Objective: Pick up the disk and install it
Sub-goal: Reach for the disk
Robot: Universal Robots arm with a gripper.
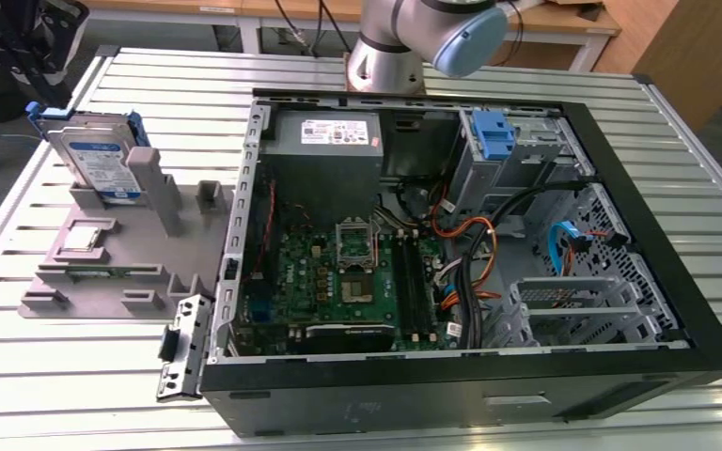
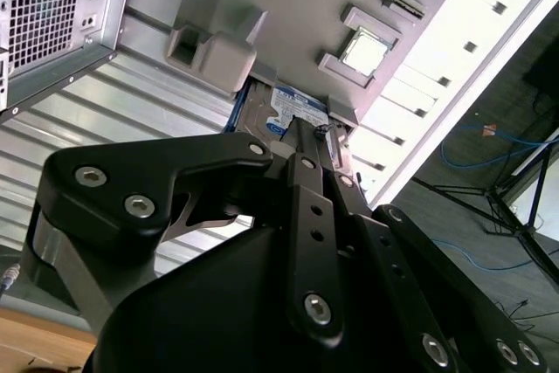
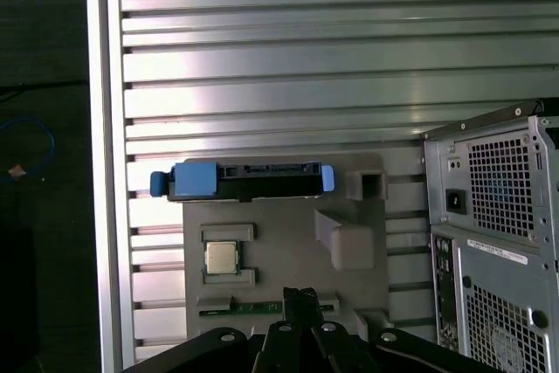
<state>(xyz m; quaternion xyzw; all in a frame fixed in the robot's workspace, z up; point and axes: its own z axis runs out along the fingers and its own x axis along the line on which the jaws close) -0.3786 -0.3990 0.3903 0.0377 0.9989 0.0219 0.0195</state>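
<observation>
Exterior view first: a bench of ribbed metal slats carries an open computer case lying on its side, and a grey moulded holder just beside it on the exterior view's left. The disk stands on edge in a slot at the holder's far corner, label facing near, blue rails at its top and sides. It has not been picked up. A small square chip lies in a pocket nearer on the same holder. The arm rises at the far edge of the bench, behind the case. Beyond it are pale wooden desks, and dark floor surrounds the bench.

From above, in the first wrist view, the disk shows as a thin dark strip with blue ends, with the chip close by. The tool hangs over the holder, clenched on nothing and clear of the disk. A blue cable loops on the floor past the bench edge.

In the second wrist view the tool points toward the disk, with a gap between them.
</observation>
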